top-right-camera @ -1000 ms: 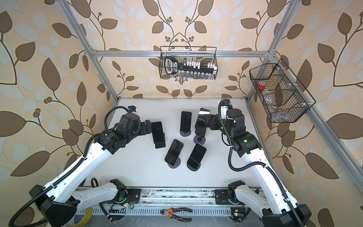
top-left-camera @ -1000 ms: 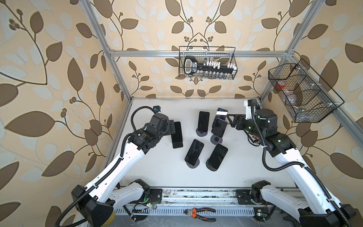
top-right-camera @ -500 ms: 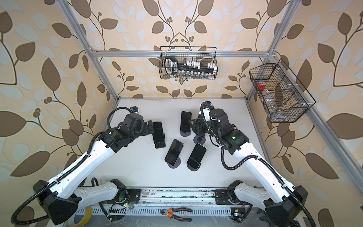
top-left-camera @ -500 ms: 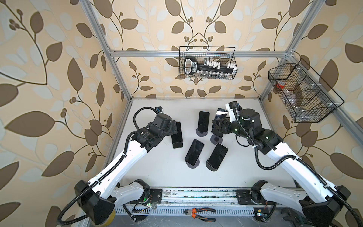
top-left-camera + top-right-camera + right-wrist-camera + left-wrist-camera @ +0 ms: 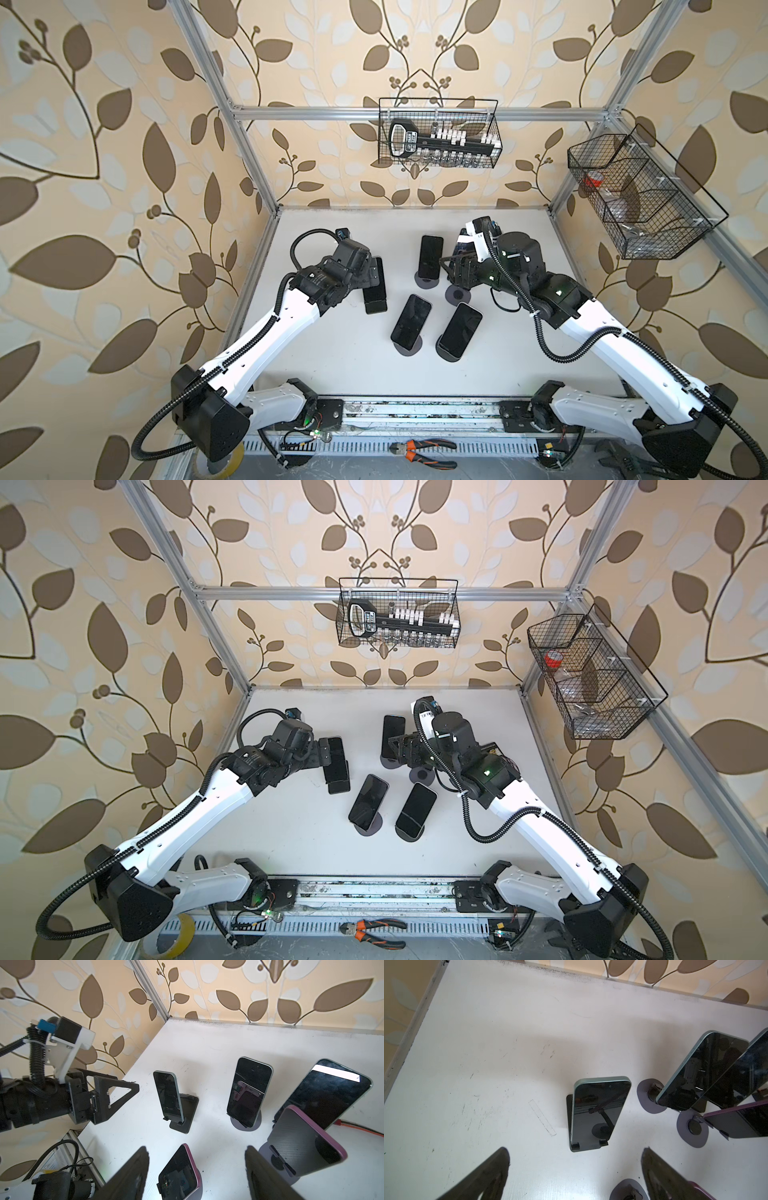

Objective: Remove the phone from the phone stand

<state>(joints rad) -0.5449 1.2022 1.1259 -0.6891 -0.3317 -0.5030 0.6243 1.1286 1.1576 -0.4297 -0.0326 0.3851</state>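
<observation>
Bare white table (image 5: 488, 1064) runs ahead of the left gripper (image 5: 575, 1153) and away on its outer side, up to the leaf-patterned wall (image 5: 402, 1012) that closes the table's edge. On the left gripper's inner side the room is tight. A round grey stand base (image 5: 646, 1095) and several dark phones crowd close there.

The left gripper's jaws are spread wide and hold nothing. The green-edged phone (image 5: 600, 1109) stands straight ahead of the gap, just beyond both fingertips and clear of them. It leans back on a flat black rectangular stand (image 5: 586, 1148), with its lower edge behind two small black lips. Its screen is dark and glossy and mirrors the frame above.

The right gripper (image 5: 196, 1149) has its jaws partly apart and grips nothing. A purple-cased phone (image 5: 178, 1169) sits tilted on its stand below that gap, between the two fingers. It touches neither finger.
</observation>
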